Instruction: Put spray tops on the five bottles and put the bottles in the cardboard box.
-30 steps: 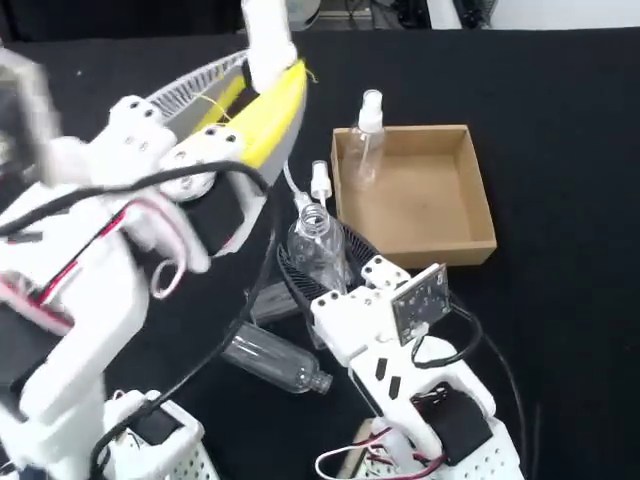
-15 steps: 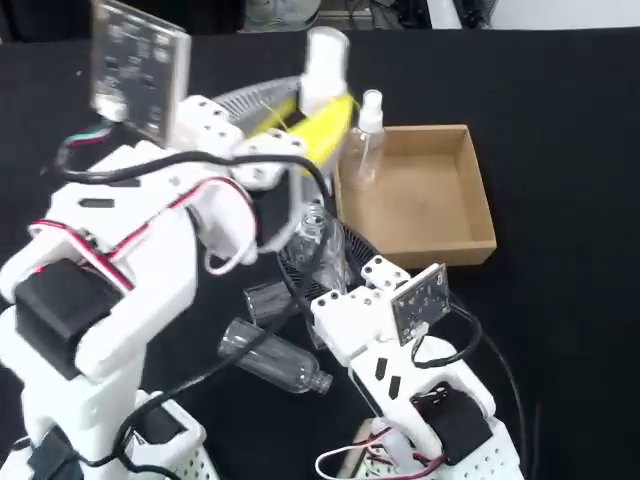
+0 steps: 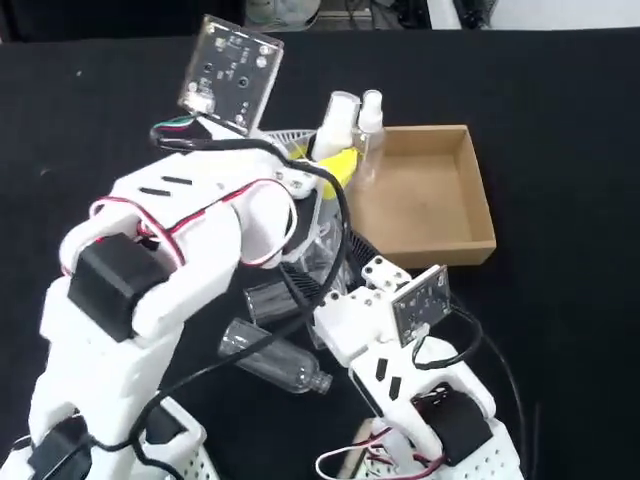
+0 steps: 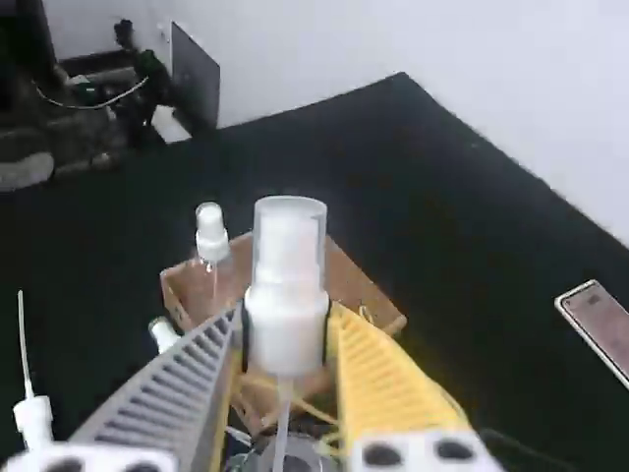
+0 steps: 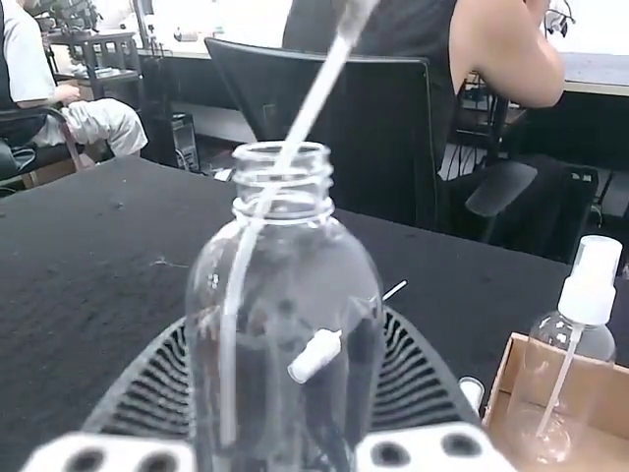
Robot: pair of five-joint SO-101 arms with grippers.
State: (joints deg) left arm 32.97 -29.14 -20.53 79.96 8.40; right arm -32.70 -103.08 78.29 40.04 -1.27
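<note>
A white spray top (image 4: 287,265) with a clear cap and a thin dip tube is clamped between the grey and yellow fingers of the left gripper (image 4: 285,329) and is held just beside the wall of the cardboard box (image 3: 470,215). Below it, a clear, uncapped bottle (image 5: 285,256) is kept upright just beside the same wall of the box, grasped around its body by the dark ribbed fingers of the right gripper (image 5: 295,339). The tube appears to pass down through the neck of the bottle, though its lower end is hard to follow through the plastic. A second clear bottle (image 3: 368,135), already fitted with a white spray top, stands upright inside the box, in the corner nearest the left gripper. A third bottle (image 3: 275,362), bare and clear, lies on its side on the black table (image 3: 560,100), well apart from the box.
</note>
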